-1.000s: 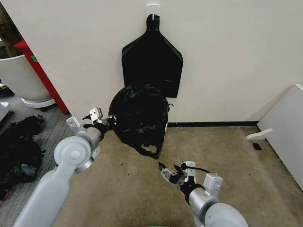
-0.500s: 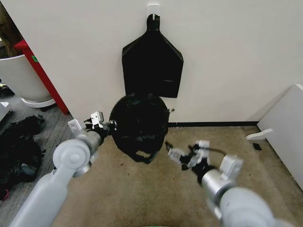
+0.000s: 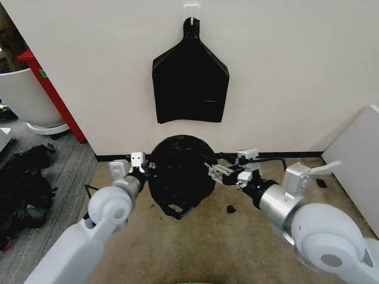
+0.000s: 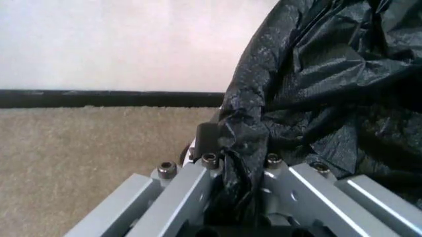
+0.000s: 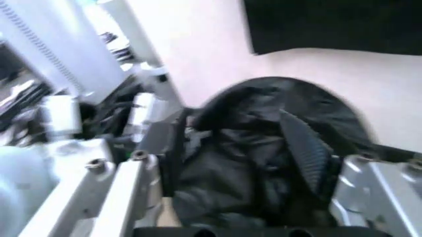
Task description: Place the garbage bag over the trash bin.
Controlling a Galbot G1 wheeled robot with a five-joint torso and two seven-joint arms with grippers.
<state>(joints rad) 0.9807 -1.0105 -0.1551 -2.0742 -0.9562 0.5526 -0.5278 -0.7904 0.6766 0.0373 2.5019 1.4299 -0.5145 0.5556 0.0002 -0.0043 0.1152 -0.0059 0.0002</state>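
Left hand (image 3: 142, 166) clamped on garbage bag (image 3: 180, 174)

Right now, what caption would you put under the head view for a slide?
Left gripper holds the black garbage bag, right gripper open beside it, above the carpet, in front of a white wall.

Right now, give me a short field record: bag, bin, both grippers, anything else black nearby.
garbage bag: spread open low against the wall, held at the left side
trash bin: cannot tell, nothing white visible under the bag
left gripper: shut on the bag's left edge
right gripper: at the bag's right edge, fingers open, not holding the plastic
flat black bag bunch: hanging on the wall above
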